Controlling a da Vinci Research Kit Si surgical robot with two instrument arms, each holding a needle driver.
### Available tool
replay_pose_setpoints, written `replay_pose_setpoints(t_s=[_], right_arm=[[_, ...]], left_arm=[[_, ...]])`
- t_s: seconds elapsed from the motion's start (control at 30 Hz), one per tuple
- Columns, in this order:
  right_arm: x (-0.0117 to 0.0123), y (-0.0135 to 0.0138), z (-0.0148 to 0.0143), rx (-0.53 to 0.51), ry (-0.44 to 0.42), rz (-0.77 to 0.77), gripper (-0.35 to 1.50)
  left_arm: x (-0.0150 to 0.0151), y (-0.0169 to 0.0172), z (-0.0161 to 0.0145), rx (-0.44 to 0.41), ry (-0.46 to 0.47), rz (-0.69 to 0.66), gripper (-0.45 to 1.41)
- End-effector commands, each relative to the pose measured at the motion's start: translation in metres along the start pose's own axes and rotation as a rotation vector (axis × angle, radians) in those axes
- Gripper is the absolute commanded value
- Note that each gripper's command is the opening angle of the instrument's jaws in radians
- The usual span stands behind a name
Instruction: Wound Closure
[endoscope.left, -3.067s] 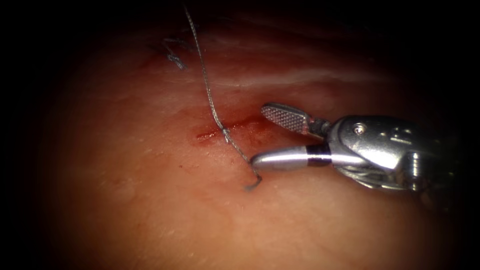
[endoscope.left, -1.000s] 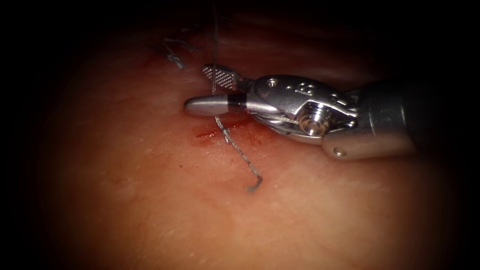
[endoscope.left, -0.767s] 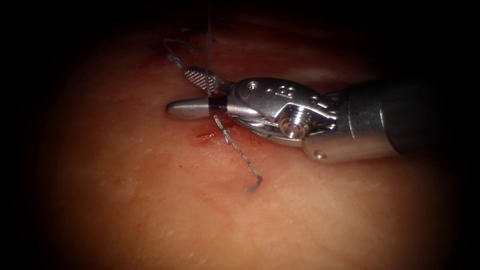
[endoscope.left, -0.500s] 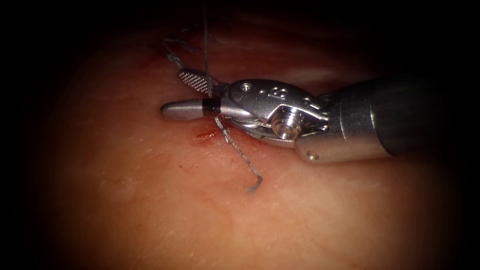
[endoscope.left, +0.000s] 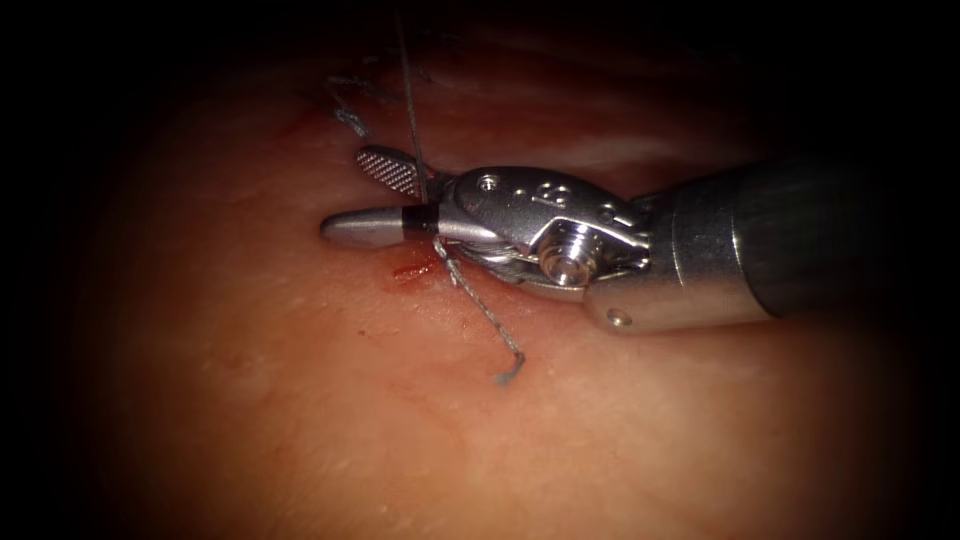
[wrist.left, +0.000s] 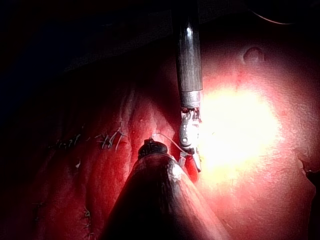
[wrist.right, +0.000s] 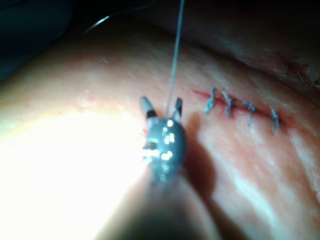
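Nearest the endoscope, the tissue (endoscope.left: 330, 430) lies bare and smooth, and a short cut end of thread (endoscope.left: 507, 374) rests on it, curling at its tip. From that end the thread (endoscope.left: 478, 305) climbs up and to the left to the small cut (endoscope.left: 415, 268), marked by a streak of red fluid (endoscope.left: 408, 270), where a knot sits on the strand. Just above the cut, the right claw (endoscope.left: 368, 198) comes in from the right, its jaws spread apart, one smooth jaw low and the other with its ribbed face turned up. The strand passes upward between the two jaws, close to their hinge, and runs on taut out of the top of the view; the jaws are not closed on it. Farther back, to the upper left, older stitches (endoscope.left: 345, 115) show on the tissue.

From the right wrist, the same open claw (wrist.right: 161, 107) straddles the upright thread (wrist.right: 174, 65), with a row of finished stitches (wrist.right: 240, 112) beside it. From the left wrist, the right tool (wrist.left: 189, 140) stands over the brightly lit tissue (wrist.left: 235, 130). No needle can be made out.
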Motion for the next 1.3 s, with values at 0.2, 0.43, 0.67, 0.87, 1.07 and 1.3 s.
replay_pose_setpoints(t_s=[0.2, 0.43, 0.67, 0.87, 1.07, 1.3], right_arm=[[-0.0003, -0.0002, 0.001, 0.006, -0.002, -0.001, 1.48], [-0.0005, -0.0005, 0.0012, 0.028, -0.007, -0.005, 1.4], [-0.0009, -0.0008, 0.0012, 0.05, -0.017, -0.014, 1.26], [-0.0009, -0.0008, 0.0008, 0.063, -0.026, -0.009, 0.21], [-0.0001, -0.0001, -0.0001, 0.054, 0.017, -0.044, -0.35], [0.0018, 0.0004, -0.0009, 0.032, 0.058, -0.075, -0.35]], left_arm=[[0.0003, 0.0002, 0.0009, 0.006, -0.002, 0.005, -0.45], [0.0005, 0.0004, 0.001, 0.005, 0.0, 0.01, -0.45], [0.0006, 0.0005, 0.001, 0.005, 0.0, 0.01, -0.45], [0.0008, 0.0007, 0.0011, 0.003, 0.001, 0.015, -0.45], [0.0011, 0.001, 0.0012, 0.002, 0.003, 0.014, -0.45], [0.0011, 0.001, 0.0011, 0.0, 0.004, 0.015, -0.45]])
